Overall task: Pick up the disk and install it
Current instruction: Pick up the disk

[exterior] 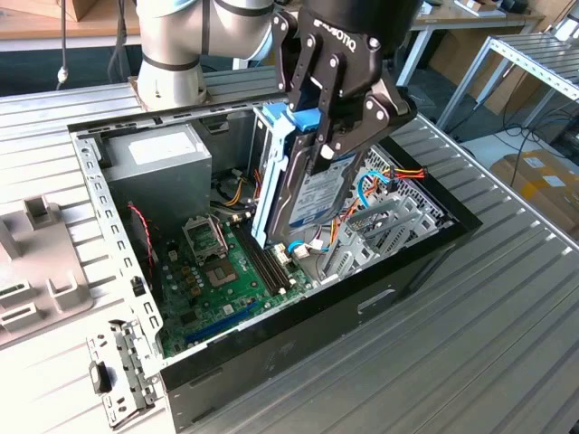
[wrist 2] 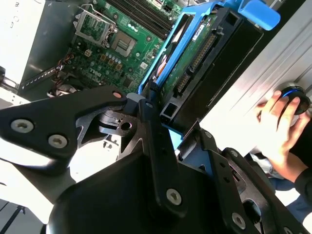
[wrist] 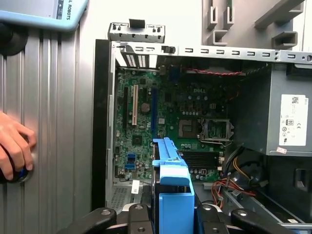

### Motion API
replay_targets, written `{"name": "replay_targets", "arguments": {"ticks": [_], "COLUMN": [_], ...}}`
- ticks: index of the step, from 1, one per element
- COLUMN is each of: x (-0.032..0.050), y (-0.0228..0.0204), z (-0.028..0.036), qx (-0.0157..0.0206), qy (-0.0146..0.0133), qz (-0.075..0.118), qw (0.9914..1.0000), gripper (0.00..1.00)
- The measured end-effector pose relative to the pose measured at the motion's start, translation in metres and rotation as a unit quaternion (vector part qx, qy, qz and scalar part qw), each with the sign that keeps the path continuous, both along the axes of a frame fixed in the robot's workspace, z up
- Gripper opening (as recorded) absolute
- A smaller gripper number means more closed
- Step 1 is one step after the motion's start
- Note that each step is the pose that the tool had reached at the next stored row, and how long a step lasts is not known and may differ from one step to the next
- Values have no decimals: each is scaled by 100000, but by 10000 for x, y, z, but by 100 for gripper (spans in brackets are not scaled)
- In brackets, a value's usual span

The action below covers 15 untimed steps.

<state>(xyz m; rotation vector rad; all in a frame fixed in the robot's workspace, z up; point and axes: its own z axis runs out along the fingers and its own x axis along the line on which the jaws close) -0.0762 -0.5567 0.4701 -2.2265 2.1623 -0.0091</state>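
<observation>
Your gripper [exterior: 330, 149] is clamped on the disk [exterior: 308, 203], holding it tilted on edge above the green board [exterior: 213, 276] inside the open computer case [exterior: 362, 312].

The blue-railed disk [exterior: 312, 201] hangs steeply tilted, clamped in the hand [exterior: 324, 136].

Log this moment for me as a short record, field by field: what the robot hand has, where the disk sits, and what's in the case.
disk: lifted, steeply tilted, lower end dipping into the open case
hand: shut on the disk, gripping its upper part
case: lying on the table, open side up
inside case: green motherboard, grey power supply, loose cables
install status: disk not yet seated
person's hand: resting on a round knob on the table beside the case
</observation>
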Motion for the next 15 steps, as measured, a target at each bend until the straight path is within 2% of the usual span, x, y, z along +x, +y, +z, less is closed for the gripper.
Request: {"name": "replay_targets", "arguments": {"ticks": [8, 12, 13, 15], "x": [51, 92, 106, 126], "y": [-64, -130, -152, -195], "z": [-3, -6, -6, -6], "qx": [2, 11, 186, 1153], "qy": [0, -4, -2, -2], "qz": [-1, -2, -2, 0], "qw": [100000, 100000, 100000, 99993], "gripper": [37, 37, 37, 37]}}
